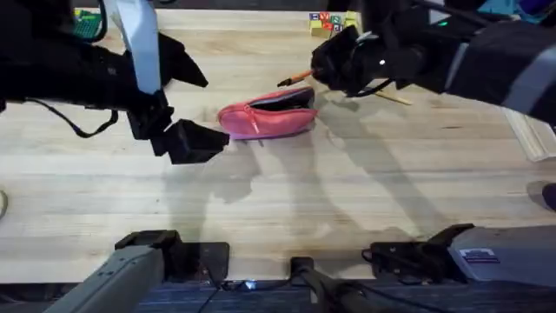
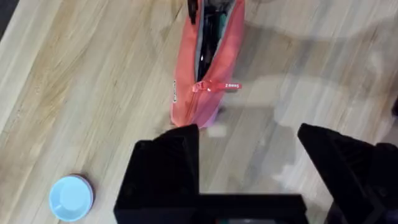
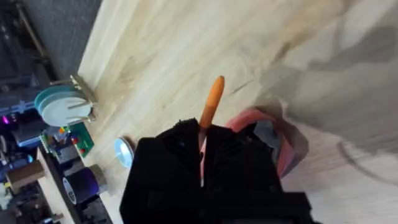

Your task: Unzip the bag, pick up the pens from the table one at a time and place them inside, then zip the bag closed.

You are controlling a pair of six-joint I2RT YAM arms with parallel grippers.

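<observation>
- The bag [image 1: 267, 118] lies on the table [image 1: 347, 200] just above the middle of the overhead frame, its zipper open along the top and a dark interior showing.
- In the left wrist view the bag [image 2: 208, 62] runs from the top edge toward the centre, with the zipper pull [image 2: 214, 86] near its closer end.
- The left gripper [image 1: 193, 142] sits just left of the bag, fingers spread and holding nothing.
- The right gripper [image 1: 334, 65] is at the upper right of the bag, pinching the orange pen [image 1: 297, 78], which sticks out to the left above the bag's right end.
- In the right wrist view the orange pen [image 3: 211, 102] projects from between the closed fingers, with the bag [image 3: 283, 140] beside them.
- The pale yellow-tan pen [image 1: 393, 98] lies on the table right of the bag.
- A small light-blue round lid [image 2: 71, 198] rests on the table at the lower left of the left wrist view.
</observation>
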